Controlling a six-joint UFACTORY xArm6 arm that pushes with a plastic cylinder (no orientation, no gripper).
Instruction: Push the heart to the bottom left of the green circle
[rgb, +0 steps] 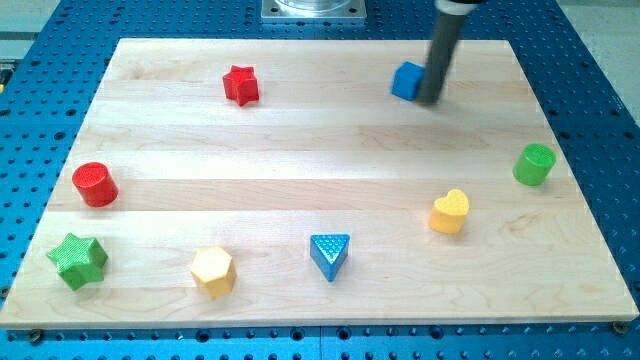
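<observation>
Wood surface (300, 150), pale and smooth, so expect low friction. Logging blocks left to right for you: green star (78, 260) near left, red cylinder (95, 184) just beyond it, yellow hexagon (213, 271) along the near edge, red star (241, 85) far left of centre, blue triangle (330, 256) near centre. Blue cube (406, 81) sits at the far side; the tool is a bare rod with nothing to spread or pinch, and my tip (428, 100) appears to touch that cube's right face, well apart from the task blocks.

Yellow heart (450, 211) lies near right, already to the left of and nearer than the green circle (534, 164), with a clear gap between them.

Handling judgement: the heart looks like small, rigid, light plastic. It should slide readily but may spin if pushed off-centre. You'd contact a flat flank, not the lobes or point. Only a small nudge seems needed.
</observation>
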